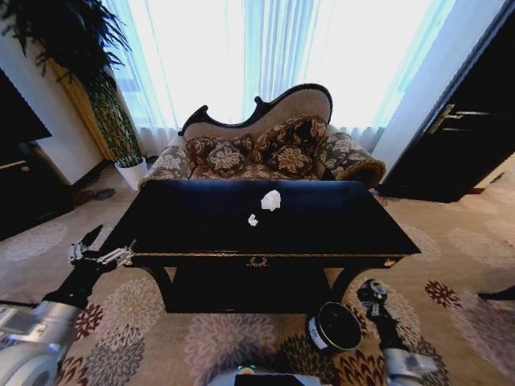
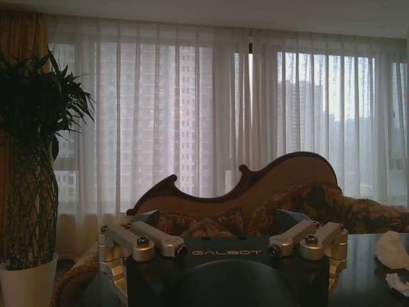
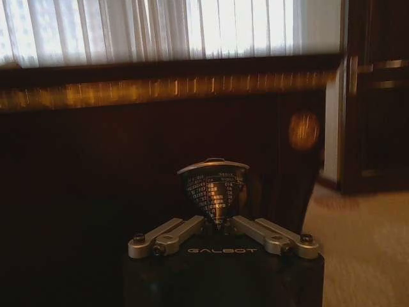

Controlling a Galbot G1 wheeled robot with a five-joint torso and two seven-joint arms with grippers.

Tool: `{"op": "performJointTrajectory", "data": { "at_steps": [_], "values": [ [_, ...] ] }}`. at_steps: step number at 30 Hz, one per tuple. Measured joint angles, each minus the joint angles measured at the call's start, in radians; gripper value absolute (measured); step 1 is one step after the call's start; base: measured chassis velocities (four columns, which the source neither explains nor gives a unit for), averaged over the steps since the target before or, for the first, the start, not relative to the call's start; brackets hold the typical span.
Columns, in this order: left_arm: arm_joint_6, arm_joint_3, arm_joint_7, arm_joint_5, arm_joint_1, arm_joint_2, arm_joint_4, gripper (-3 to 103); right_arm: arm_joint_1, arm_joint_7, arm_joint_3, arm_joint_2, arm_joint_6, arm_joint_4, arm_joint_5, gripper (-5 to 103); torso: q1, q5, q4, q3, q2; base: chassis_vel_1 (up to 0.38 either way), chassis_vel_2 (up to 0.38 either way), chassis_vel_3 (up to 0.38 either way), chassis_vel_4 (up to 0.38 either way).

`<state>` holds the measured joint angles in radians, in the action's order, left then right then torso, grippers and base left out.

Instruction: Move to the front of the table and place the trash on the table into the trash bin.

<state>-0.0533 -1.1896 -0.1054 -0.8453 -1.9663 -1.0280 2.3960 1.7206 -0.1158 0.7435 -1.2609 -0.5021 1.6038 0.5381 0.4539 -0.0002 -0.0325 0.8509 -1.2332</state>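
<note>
The glossy black table stands straight ahead. On its top lie a crumpled white paper wad and a smaller white scrap; the left wrist view also has the wad and the scrap. The dark trash bin sits on the carpet by the table's front right leg. My right gripper hangs low just right of the bin, shut on a silvery dark drink can. My left gripper is open at the table's front left corner, holding nothing.
A patterned brown sofa stands right behind the table. A tall plant in a white pot is at the back left. A dark door is on the right and dark furniture on the left. Flowered carpet surrounds the table.
</note>
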Motion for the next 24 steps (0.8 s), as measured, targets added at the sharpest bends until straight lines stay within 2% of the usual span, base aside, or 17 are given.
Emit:
{"op": "performJointTrajectory", "data": {
  "at_steps": [3,12,24],
  "values": [
    [0.0,0.0,0.0,0.0,0.0,0.0,0.0,100,-0.051,0.014,-0.051,0.005,0.006,-0.112,-0.036,0,0.0,0.0,0.0,0.0,0.0,0.0,0.0,0.0,0.0],
    [0.0,0.0,0.0,0.0,0.0,0.0,0.0,100,-0.18,0.06,-0.162,0.013,0.037,-0.304,-0.082,0,0.0,0.0002,0.0,0.0,0.0,0.0,0.0,0.0,0.0],
    [0.0,0.0,0.0,0.0,0.0,0.0,0.0,100,-0.351,0.124,-0.232,0.047,0.081,-0.593,-0.149,0,0.0,0.0,-0.0001,0.0,0.0,0.0,0.0,0.0,0.0]
  ]
}}
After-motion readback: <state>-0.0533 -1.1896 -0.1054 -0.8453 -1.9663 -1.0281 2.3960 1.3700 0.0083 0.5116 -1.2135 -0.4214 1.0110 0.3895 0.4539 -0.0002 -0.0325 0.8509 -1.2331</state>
